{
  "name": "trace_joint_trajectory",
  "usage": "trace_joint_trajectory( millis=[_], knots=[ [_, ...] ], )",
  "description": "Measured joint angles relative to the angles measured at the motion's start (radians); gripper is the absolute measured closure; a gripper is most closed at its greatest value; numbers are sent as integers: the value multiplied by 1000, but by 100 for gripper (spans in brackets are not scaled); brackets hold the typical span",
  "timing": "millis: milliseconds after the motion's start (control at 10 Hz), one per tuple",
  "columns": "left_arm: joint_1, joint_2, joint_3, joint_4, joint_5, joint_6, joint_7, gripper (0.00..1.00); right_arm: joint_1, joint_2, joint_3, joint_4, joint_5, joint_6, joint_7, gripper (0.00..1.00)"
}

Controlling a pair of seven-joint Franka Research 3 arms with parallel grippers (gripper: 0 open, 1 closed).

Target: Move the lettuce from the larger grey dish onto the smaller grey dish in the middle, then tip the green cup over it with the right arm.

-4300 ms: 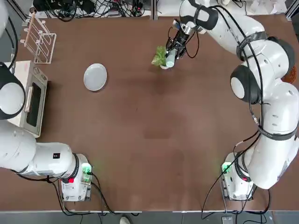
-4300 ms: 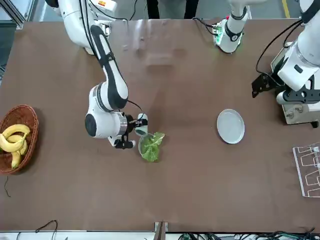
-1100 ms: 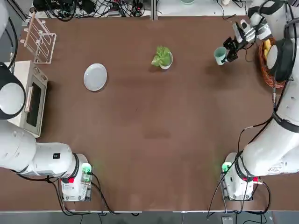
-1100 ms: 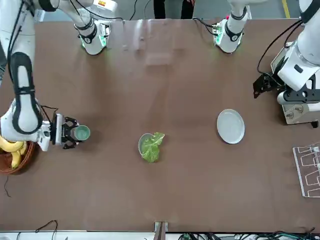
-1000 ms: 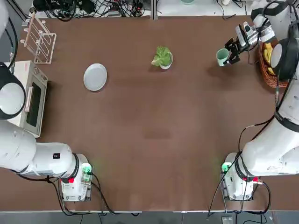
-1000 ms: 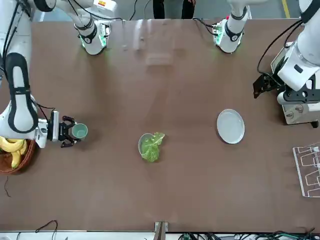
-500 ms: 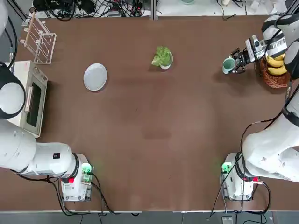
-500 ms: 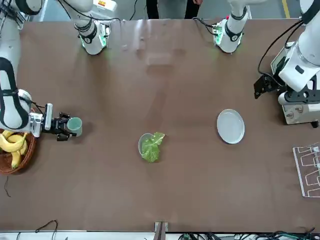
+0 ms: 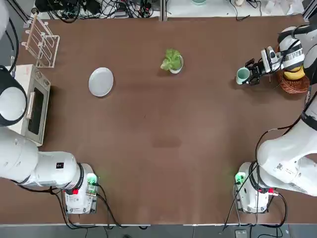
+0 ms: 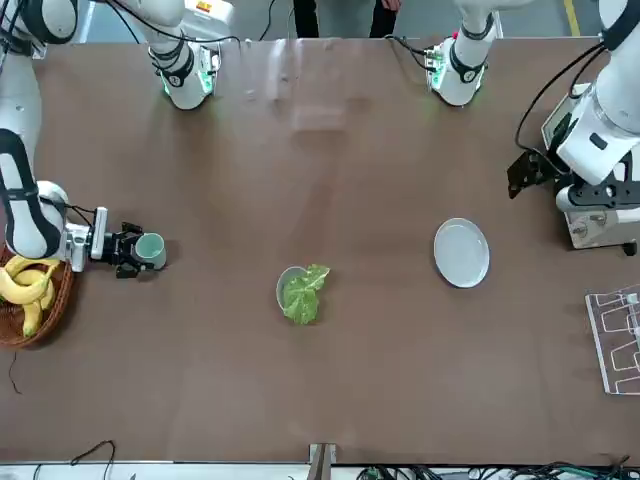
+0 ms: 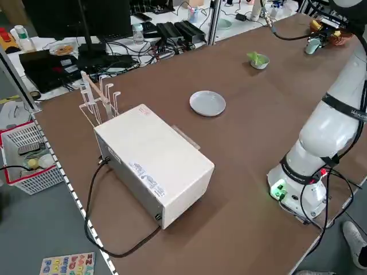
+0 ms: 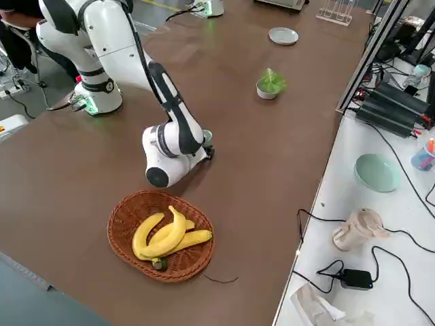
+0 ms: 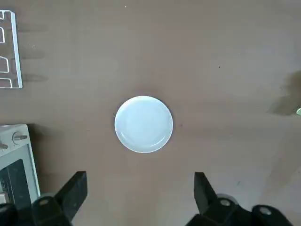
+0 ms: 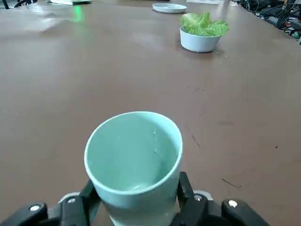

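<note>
My right gripper [image 14: 136,200] is clamped on the green cup [image 14: 134,160], near the banana basket [image 12: 160,234]. Left gripper [image 13: 141,197] wide open, nothing in it, plate [image 13: 143,124] bare; lettuce [image 14: 203,24] sits in the bowl [image 14: 198,42].

From here I see smooth and woven surfaces.
The plate [image 13: 144,124] looks smooth and glossy, the green cup [image 14: 134,165] smooth with a soft sheen. My brown tabletop [image 14: 70,94] reflects light in glossy patches; the basket [image 12: 122,227] looks rough, like woven wicker.
</note>
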Motion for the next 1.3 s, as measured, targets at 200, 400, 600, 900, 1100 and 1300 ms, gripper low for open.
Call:
trace_joint_trajectory(
  millis=[200, 400, 600, 900, 1100, 1300],
  knots=[
    [0, 0, 3, 0, 0, -1, -34, 0, -1, 1, 3, 0, 0, 0, 1, 28],
    [6, 0, 5, 0, 0, -17, -73, 0, -1, 1, 4, 0, 1, 1, 2, 7],
    [46, 0, 8, 2, 0, -45, -78, 0, -2, 1, 4, 2, 1, 1, 2, 0],
    [78, 4, 9, 2, 5, -54, -69, 0, -9, 1, 3, 7, 2, 1, 8, 0],
    [82, 3, 7, 8, 5, -60, 24, 0, -30, 1, -1, 20, -3, 4, 8, 0],
    [107, 1, 9, 21, 5, -72, 108, 0, -44, -3, -16, 51, -29, 10, 34, 0]
  ],
)
